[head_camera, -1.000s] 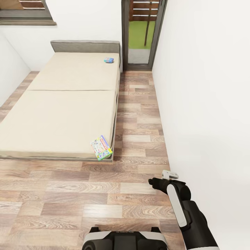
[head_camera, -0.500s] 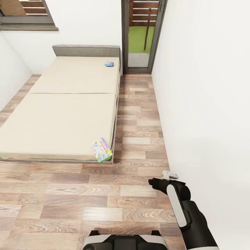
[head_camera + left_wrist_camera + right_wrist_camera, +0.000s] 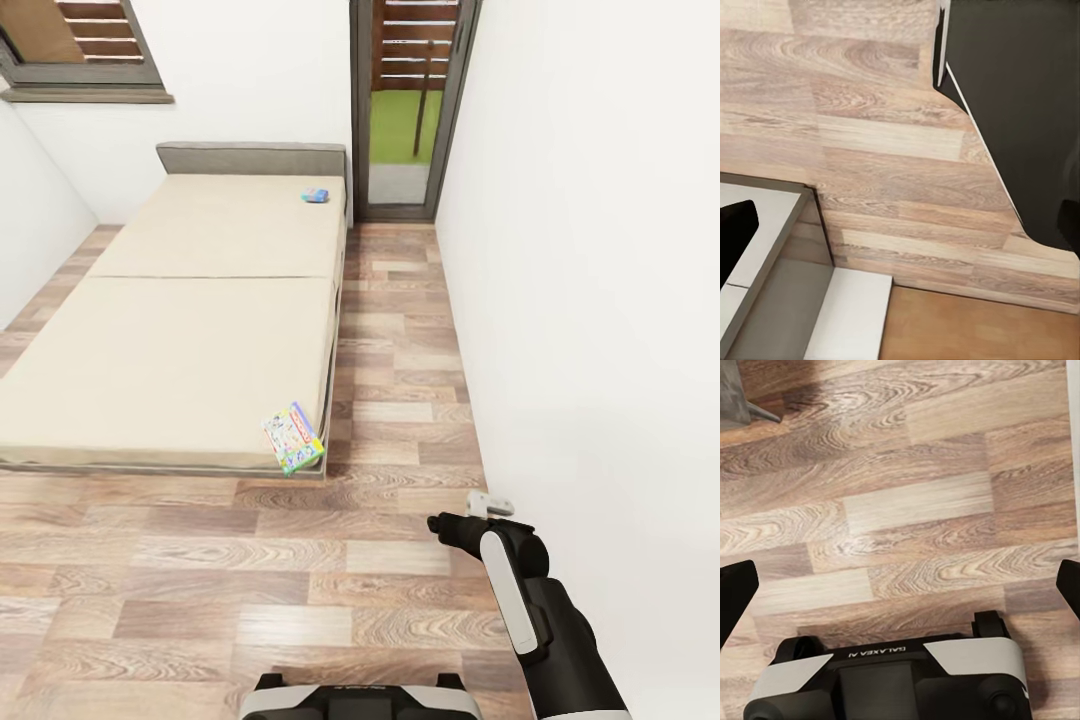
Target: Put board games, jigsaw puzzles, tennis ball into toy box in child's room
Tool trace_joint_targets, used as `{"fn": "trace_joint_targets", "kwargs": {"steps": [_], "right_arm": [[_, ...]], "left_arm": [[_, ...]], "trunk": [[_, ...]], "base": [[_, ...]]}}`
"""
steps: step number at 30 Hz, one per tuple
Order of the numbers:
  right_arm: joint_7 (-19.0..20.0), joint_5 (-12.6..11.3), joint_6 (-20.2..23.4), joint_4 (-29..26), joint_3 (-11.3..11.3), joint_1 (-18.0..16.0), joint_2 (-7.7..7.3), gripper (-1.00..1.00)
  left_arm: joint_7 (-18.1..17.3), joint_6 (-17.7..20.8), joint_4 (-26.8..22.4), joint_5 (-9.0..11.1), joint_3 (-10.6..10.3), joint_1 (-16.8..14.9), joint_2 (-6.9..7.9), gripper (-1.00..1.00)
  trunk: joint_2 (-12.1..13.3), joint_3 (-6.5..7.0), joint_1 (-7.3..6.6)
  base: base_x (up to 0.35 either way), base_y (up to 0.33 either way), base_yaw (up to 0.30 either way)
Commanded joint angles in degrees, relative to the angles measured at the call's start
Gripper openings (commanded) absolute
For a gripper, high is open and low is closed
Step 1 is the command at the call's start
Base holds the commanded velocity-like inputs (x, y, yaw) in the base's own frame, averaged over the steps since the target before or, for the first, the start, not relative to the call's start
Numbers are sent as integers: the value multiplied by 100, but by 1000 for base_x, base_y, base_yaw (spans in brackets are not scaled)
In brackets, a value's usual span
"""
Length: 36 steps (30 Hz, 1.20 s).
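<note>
Right gripper [image 3: 900, 585] hangs spread and empty over the plank floor [image 3: 200, 560]. One board game [image 3: 293, 438] overhangs the bed [image 3: 170, 340] corner, another [image 3: 316, 195] lies near the headboard. A careless nudge could tip the near box off.

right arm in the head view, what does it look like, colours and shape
The right arm is a thick, rounded black limb with a long white panel along its upper side. It narrows to a black wrist, and a small pale grey bracket sits at the tool. No cables or markings show on it.
</note>
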Motion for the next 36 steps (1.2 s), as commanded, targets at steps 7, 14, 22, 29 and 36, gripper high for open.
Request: {"fn": "trace_joint_targets", "kwargs": {"steps": [7,14,22,29,36], "right_arm": [[-66,-55,12,-5,0,-3,0,100],[-64,-54,12,-5,-1,-3,0,100],[-66,-54,12,-5,-4,-3,0,100],[-67,-54,12,-1,-5,-3,0,100],[-67,-54,12,-3,-5,-3,0,100]], "left_arm": [[6,-21,6,9,44,-5,2,100],[6,-22,5,25,51,-5,3,100],[1,-26,-1,-12,36,-5,26,100],[4,-12,-485,-25,49,-61,62,100],[33,60,-1555,-20,77,-95,66,100]], "trunk": [[-8,60,3],[-8,126,3],[-8,202,3],[-8,268,3],[-8,334,3]], "base": [[0,0,0],[0,0,0],[0,0,0],[0,0,0],[0,0,0]]}}
